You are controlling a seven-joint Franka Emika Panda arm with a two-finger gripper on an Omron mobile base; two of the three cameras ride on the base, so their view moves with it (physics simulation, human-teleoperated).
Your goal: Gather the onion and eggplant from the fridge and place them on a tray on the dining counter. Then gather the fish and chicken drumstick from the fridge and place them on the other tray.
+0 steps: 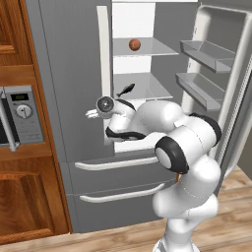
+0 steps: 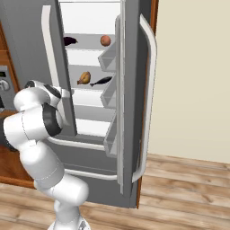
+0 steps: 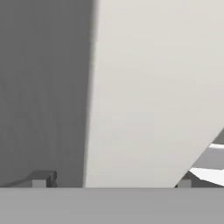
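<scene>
The fridge stands with its right door swung open. On the top shelf lie a round brown onion and a dark eggplant. One shelf lower lie a tan chicken drumstick and a dark fish. My gripper is open at the closed left door's white vertical handle, level with the lower shelf. In the hand view a fingertip stands on each side of the handle, holding nothing.
The open right door carries grey bins and juts toward the base. Two freezer drawers with white handles sit below. A wooden cabinet with a built-in microwave stands at the left.
</scene>
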